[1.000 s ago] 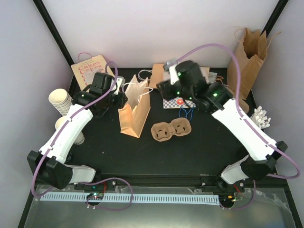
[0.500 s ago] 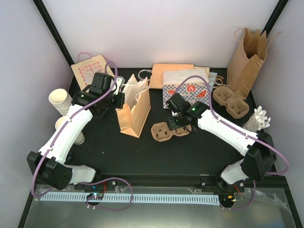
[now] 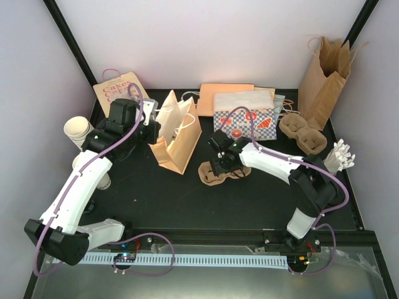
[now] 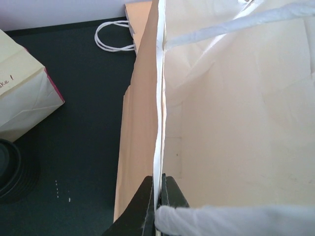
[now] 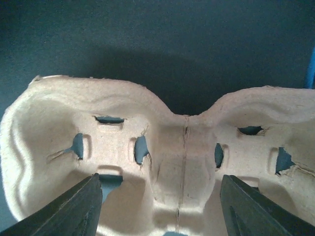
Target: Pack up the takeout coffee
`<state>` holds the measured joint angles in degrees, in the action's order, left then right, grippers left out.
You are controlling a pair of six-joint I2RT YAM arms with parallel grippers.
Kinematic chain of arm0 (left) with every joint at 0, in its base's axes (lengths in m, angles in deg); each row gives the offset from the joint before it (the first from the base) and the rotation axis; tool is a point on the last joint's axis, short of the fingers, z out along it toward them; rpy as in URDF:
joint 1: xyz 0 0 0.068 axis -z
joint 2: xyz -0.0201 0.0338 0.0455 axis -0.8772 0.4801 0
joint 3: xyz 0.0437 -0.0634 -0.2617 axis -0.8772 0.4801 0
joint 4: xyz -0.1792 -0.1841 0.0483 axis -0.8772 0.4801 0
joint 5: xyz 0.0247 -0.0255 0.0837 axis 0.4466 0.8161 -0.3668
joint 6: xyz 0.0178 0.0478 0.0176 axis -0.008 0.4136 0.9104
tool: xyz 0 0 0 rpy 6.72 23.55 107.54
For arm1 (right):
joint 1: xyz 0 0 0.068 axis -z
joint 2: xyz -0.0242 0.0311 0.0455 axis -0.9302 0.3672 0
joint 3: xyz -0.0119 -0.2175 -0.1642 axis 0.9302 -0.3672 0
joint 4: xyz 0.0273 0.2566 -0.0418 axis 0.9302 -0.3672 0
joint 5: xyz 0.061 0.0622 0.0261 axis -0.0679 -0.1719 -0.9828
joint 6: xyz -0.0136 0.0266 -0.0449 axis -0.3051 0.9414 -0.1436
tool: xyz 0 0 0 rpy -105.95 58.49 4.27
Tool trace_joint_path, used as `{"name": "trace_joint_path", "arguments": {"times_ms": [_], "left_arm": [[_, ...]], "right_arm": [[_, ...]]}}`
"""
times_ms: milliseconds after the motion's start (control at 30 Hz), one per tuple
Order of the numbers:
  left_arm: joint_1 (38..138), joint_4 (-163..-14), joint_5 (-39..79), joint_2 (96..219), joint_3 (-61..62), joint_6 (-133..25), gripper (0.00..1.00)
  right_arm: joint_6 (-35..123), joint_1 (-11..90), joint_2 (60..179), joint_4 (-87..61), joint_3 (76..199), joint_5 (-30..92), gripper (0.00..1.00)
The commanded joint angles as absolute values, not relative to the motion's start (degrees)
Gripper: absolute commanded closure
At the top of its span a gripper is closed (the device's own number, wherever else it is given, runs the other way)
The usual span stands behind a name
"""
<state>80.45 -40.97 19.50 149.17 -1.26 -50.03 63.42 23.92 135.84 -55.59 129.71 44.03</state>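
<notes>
While the left claw (image 4: 157, 191) is clamping the rim of the paper bag (image 3: 177, 146), fingers together, its arm is stretching backward. The right claw (image 5: 160, 179), fingers apart, is straddling the cup tray (image 5: 162, 142), arm bent inward. Whether the black lid (image 4: 10, 169) beside the bag is capping the coffee cup cannot be told

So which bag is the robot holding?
The tan bag mid-table: the left gripper pinches its rim. The tall brown bag and Cakes bag stand free.

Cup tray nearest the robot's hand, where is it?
In the top view the cup tray lies mid-table, just right of the standing paper bag, directly under the open right gripper.
</notes>
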Motion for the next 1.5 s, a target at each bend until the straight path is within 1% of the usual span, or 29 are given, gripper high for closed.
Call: {"name": "trace_joint_path", "arguments": {"times_ms": [0,200,400,500,567,633,700,967,1067,1300,1467], "left_arm": [[80.1,-43.8,19.6,147.4,-1.2,-48.9,0.99],[80.2,-44.5,18.9,146.3,-0.8,-48.6,0.98],[80.2,-44.5,18.6,146.3,-0.6,-48.5,0.98],[80.2,-44.5,18.6,146.2,-0.5,-48.5,0.98],[80.2,-44.5,18.6,146.2,-0.4,-48.5,0.99],[80.2,-44.5,18.6,146.1,-0.3,-48.5,0.98],[80.2,-44.5,18.5,145.9,-0.1,-48.5,0.98],[80.2,-45.4,17.3,145.0,1.0,-48.0,0.98],[80.2,-46.0,17.0,144.6,1.5,-47.9,0.98],[80.3,-46.4,18.1,144.8,2.1,-48.0,0.98],[80.6,-46.9,23.8,145.7,2.1,-47.4,0.98]], "right_arm": [[65.9,24.7,137.9,-53.0,129.5,45.6,0.32],[67.1,25.6,140.1,-52.4,128.4,46.7,0.33],[67.0,25.9,142.3,-51.7,127.9,46.6,0.38],[67.2,25.9,142.5,-51.4,127.6,46.7,0.42],[66.9,25.9,142.3,-51.6,127.7,46.4,0.48],[66.6,25.9,141.5,-51.8,127.9,46.2,0.52],[66.5,26.0,140.1,-51.8,127.8,45.6,0.55],[65.2,26.9,130.8,-53.3,128.6,41.9,0.58],[64.8,28.4,127.0,-54.6,129.2,39.9,0.61],[62.4,34.1,117.3,-57.0,132.3,33.2,0.61],[58.2,35.2,110.6,-55.7,139.2,25.8,0.60]]}}
